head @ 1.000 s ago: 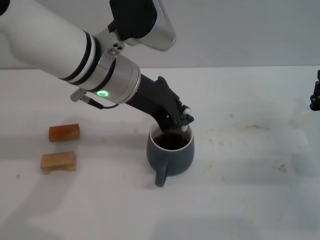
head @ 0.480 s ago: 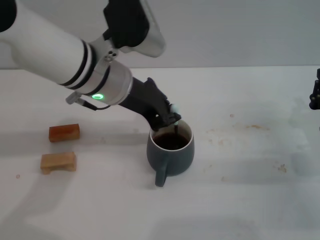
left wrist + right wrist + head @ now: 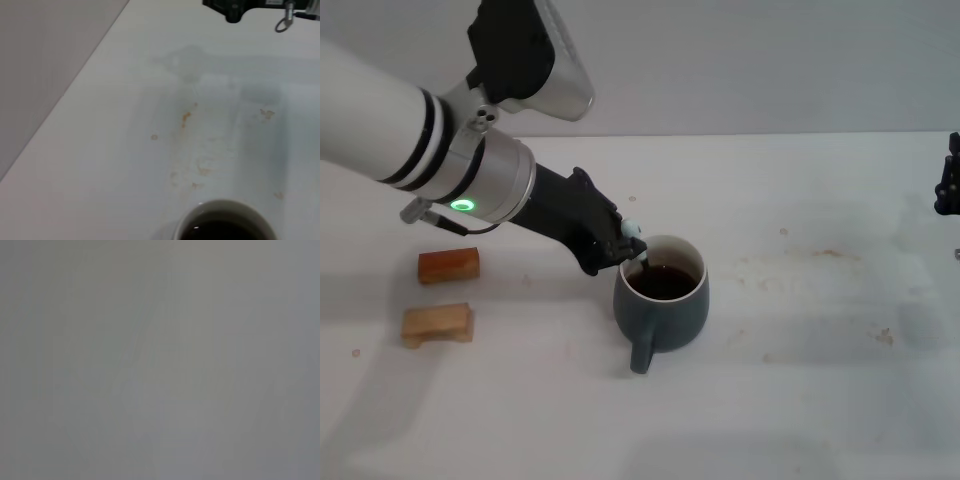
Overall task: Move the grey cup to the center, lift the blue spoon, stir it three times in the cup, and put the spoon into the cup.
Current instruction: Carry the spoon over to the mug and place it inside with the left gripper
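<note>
- Left gripper (image 3: 620, 248): we record it at the grey cup's rim on the robot's left side, its black fingers clamped on the pale top of the blue spoon (image 3: 634, 236).
- Blue spoon: held steeply tilted, its lower part dipping into the cup; the bowl is hidden from us in the dark liquid.
- Grey cup (image 3: 661, 302): upright near the middle of the white table (image 3: 800, 400), handle toward the robot, cream inner wall showing; its rim (image 3: 225, 220) appears in the left wrist view.
- Orange block (image 3: 448, 265) and tan block (image 3: 437, 324): lying side by side, well apart from the cup on the robot's left.
- Right gripper (image 3: 949, 185): parked at the table's far right edge; we cannot tell its finger state.
</note>
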Controlling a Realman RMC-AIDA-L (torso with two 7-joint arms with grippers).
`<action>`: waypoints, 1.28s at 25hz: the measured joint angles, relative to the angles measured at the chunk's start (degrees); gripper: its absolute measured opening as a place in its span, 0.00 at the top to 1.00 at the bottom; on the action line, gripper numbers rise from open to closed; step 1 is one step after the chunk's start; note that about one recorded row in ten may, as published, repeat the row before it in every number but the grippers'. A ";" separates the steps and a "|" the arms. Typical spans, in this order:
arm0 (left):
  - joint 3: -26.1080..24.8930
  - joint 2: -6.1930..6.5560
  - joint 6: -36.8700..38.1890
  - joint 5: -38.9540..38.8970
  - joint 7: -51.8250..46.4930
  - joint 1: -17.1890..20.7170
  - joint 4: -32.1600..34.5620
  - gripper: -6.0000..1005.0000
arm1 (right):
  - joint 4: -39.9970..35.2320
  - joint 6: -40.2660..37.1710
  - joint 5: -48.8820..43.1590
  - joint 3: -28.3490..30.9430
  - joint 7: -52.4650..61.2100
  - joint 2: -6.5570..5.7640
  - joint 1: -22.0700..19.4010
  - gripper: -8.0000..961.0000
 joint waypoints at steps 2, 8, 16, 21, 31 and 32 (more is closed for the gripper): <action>0.14 -0.08 -0.92 -0.01 -0.48 0.71 -1.51 0.85 | 0.05 0.10 0.00 -0.29 0.00 0.04 0.16 0.94; 1.57 -0.41 -2.11 -0.42 -1.72 2.11 -3.94 0.85 | 0.16 0.22 0.06 -0.76 0.00 0.14 0.65 0.94; 5.11 -0.60 0.21 -0.71 -2.74 0.43 -3.91 0.85 | 0.17 0.33 0.29 -1.30 0.04 0.23 0.85 0.94; 5.27 -0.64 3.04 -0.91 -2.57 -1.97 -1.16 0.85 | 0.16 0.34 0.33 -1.33 0.08 0.23 0.84 0.94; 1.42 -0.18 6.08 -0.82 0.64 -4.27 5.80 0.85 | 0.15 0.34 0.45 -1.34 0.17 0.21 0.66 0.94; 0.68 -0.11 5.69 -0.79 0.69 -3.75 5.80 0.85 | 0.15 0.34 0.45 -1.34 0.17 0.19 0.63 0.94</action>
